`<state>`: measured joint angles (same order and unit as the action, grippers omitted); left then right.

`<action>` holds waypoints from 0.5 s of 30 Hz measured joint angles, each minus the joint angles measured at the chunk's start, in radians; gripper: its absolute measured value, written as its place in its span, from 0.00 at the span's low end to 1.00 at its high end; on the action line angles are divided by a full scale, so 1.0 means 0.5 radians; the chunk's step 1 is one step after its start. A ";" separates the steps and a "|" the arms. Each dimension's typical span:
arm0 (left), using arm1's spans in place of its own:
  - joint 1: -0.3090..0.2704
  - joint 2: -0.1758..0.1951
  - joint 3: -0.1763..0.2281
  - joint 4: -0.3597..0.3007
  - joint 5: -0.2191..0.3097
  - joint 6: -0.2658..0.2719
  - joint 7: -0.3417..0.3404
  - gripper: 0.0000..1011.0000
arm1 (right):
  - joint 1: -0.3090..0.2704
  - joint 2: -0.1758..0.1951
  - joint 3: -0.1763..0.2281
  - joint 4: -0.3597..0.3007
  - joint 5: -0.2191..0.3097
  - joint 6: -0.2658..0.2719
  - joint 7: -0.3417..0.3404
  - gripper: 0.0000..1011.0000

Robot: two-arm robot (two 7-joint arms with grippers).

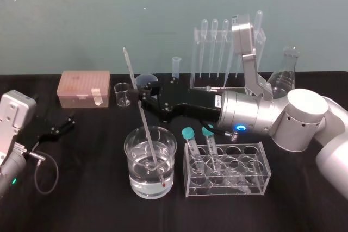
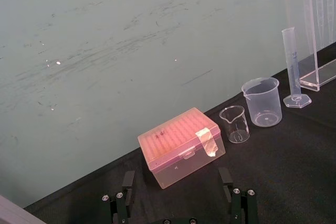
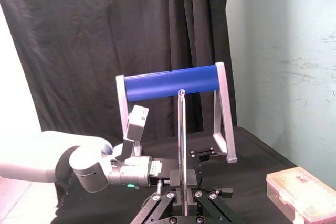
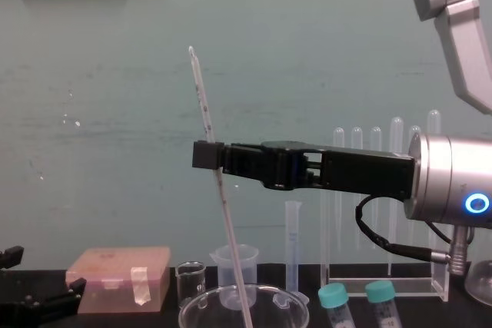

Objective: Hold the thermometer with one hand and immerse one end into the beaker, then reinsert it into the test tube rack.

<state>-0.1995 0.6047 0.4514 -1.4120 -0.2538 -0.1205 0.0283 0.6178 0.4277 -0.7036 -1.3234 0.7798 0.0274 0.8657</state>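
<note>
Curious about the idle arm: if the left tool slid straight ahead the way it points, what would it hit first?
Probably the pink translucent plastic box with a taped lid: it lies right ahead of the open left tool, with bare black tabletop between them. Depth is hard to judge.

no readable text, faint dark scribble on the pink box [image 2: 181, 142] lid, illegible

Laboratory bench: beaker [image 1: 136, 180] near, pipettes [image 1: 214, 47] far right, graduated cylinder [image 1: 175, 68], conical flask [image 1: 286, 71], pink tip box [image 1: 84, 88] far left.
</note>
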 joint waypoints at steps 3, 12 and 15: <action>0.000 0.000 0.000 0.000 0.000 0.000 0.000 1.00 | -0.002 0.001 0.001 -0.002 0.001 0.000 0.000 0.06; 0.000 0.000 0.000 0.000 0.000 0.000 0.000 1.00 | -0.008 0.005 0.003 -0.017 0.003 -0.001 -0.003 0.05; 0.000 0.000 0.000 0.000 0.000 0.000 0.000 1.00 | -0.011 0.008 0.004 -0.023 0.003 0.000 -0.006 0.06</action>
<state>-0.1995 0.6047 0.4514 -1.4120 -0.2539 -0.1205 0.0283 0.6125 0.4317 -0.7018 -1.3351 0.7811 0.0271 0.8627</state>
